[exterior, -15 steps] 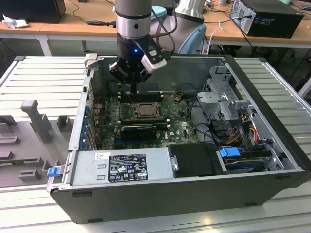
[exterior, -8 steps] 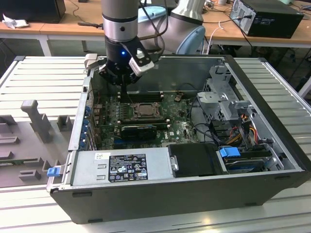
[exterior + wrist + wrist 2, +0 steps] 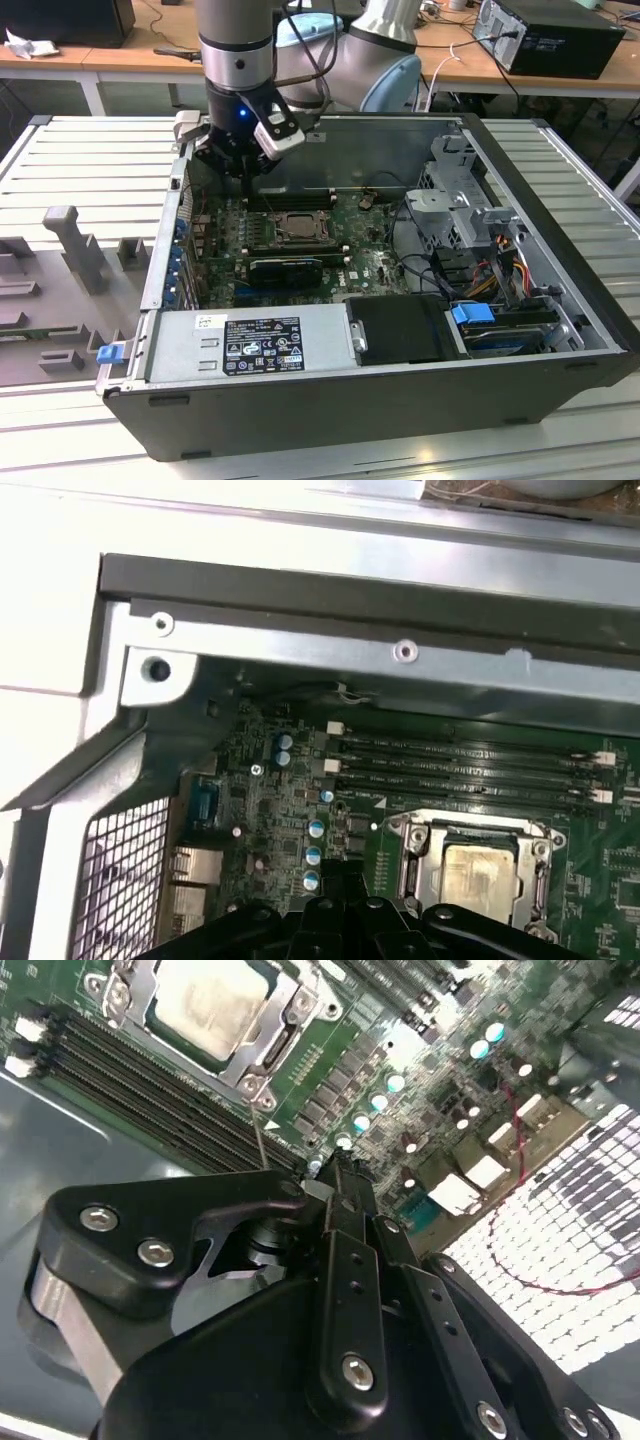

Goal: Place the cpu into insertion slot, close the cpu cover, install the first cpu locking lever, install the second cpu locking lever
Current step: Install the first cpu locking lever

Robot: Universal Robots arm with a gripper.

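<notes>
At the far corner of the open computer case (image 3: pixel 350 400), on the exterior view's left, the arm (image 3: pixel 238 60) reaches straight down from above. Its jaws point at the green circuit board (image 3: pixel 375 265), near the long memory slots (image 3: pixel 470 770). In the second wrist view the jaws are pressed together with nothing visible between them. Their tip is near a thin metal rod (image 3: pixel 258 1135) that runs from the socket's corner. The case lies on a slatted table (image 3: pixel 90 160). Inside it, the cpu (image 3: pixel 480 875) sits in the socket (image 3: pixel 265 235), well apart from the jaws. The cover (image 3: pixel 415 855) lies flat around the cpu's pale top.
</notes>
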